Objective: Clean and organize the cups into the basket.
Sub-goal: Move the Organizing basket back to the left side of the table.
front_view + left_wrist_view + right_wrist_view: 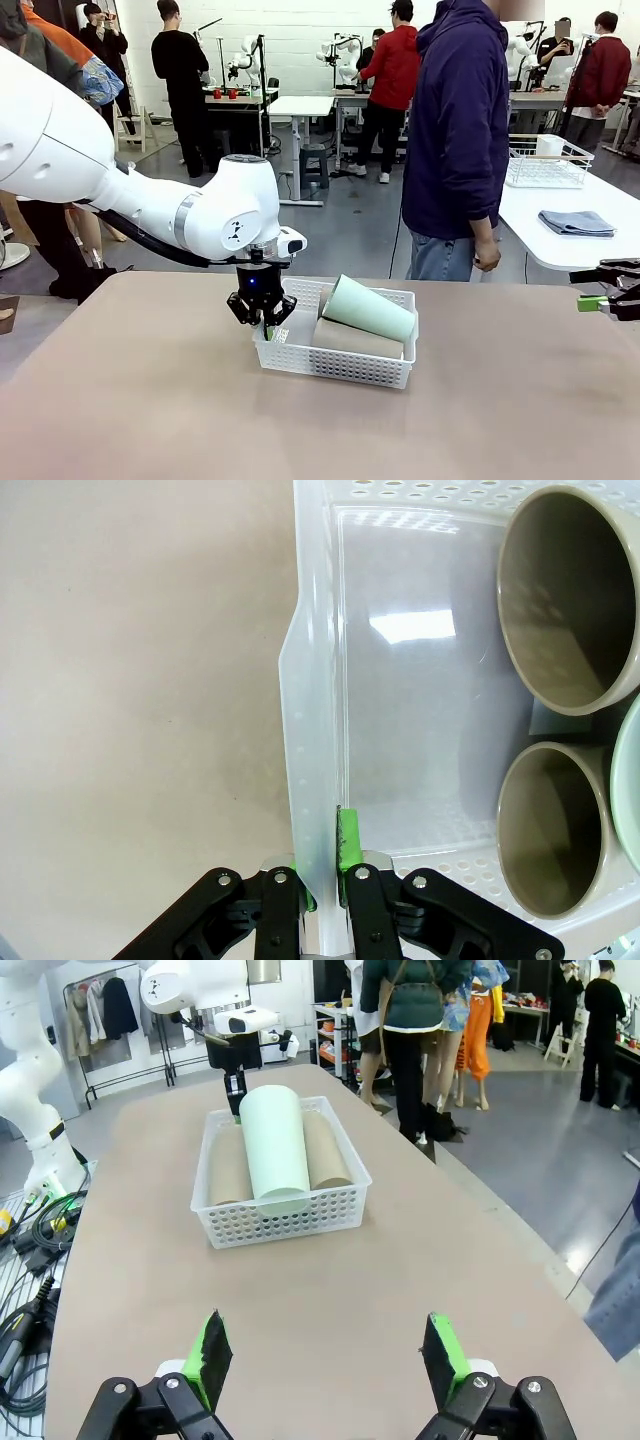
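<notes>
The white lattice basket [340,372] stands mid-table, with two tan cups [229,1165] [325,1150] lying side by side in it. A mint cup [368,308] lies on top of them. My left gripper [262,318] points down at the basket's left end, shut on the basket's wall [312,730], which is pinched between the green pads. The left wrist view looks into the tan cups' open mouths [565,600] [550,825]. My right gripper [325,1355] hovers open and empty over the table's right end, well away from the basket [285,1222].
A person in a dark blue hoodie [455,140] stands at the far edge, hands down. A separate white table at the right holds a wire basket [545,160] and a folded cloth [575,222]. Cables [25,1260] lie off the table's side.
</notes>
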### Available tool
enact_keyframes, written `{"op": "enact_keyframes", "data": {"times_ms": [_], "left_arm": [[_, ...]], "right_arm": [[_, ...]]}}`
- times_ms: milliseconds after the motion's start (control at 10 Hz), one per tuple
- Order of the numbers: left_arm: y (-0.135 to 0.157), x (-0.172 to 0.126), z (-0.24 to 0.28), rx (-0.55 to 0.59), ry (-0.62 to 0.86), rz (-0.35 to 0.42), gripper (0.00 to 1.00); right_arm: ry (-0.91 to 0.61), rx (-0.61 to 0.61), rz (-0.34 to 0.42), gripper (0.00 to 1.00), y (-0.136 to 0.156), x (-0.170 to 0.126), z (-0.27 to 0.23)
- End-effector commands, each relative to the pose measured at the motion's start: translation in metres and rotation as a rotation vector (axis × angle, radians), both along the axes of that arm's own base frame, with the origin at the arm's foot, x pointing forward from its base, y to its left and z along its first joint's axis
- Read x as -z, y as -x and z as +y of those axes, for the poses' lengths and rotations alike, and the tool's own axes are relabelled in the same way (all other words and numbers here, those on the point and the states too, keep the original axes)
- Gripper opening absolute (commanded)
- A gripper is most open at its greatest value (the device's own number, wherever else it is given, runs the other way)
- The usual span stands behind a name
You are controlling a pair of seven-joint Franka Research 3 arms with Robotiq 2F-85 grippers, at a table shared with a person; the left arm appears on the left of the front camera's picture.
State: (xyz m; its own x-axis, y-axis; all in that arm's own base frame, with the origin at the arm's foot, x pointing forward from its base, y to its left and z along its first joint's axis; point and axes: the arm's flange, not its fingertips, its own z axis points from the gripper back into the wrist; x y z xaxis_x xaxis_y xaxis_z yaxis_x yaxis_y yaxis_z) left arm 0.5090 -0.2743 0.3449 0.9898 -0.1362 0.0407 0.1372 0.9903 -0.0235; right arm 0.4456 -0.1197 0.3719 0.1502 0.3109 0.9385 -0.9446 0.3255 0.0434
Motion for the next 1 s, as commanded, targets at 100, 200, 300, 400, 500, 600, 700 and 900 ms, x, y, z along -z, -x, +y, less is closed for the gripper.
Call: {"op": "enact_keyframes", "data": {"times_ms": [100, 200, 300, 400, 500, 600, 700, 900], "left_arm": [[0.0, 0.001, 0.002, 0.002, -0.005, -0.001, 0.0], [0.0, 0.001, 0.002, 0.002, -0.005, -0.001, 0.0], [0.0, 0.001, 0.002, 0.002, -0.005, -0.001, 0.0], [0.0, 0.001, 0.002, 0.002, -0.005, -0.001, 0.0], [0.0, 0.001, 0.002, 0.002, -0.005, -0.001, 0.0], [0.0, 0.001, 0.002, 0.002, -0.005, -0.001, 0.0], [0.0, 0.001, 0.002, 0.002, -0.005, -0.001, 0.0], [0.0, 0.001, 0.002, 0.002, -0.005, -0.001, 0.0]], "right_arm": [[-0.006, 0.0, 0.0, 1.0, 0.005, 0.001, 0.001], [-0.006, 0.0, 0.0, 1.0, 0.005, 0.001, 0.001], [-0.006, 0.0, 0.0, 1.0, 0.005, 0.001, 0.001], [-0.006, 0.0, 0.0, 1.0, 0.005, 0.001, 0.001], [0.0, 0.0, 0.0, 1.0, 0.0, 0.0, 0.0], [-0.091, 0.047, 0.115, 1.0, 0.014, -0.01, -0.018], [-0.159, 0.124, 0.237, 1.0, 0.024, -0.026, -0.04], [-0.288, 0.19, 0.473, 1.0, 0.041, -0.052, -0.069]]}}
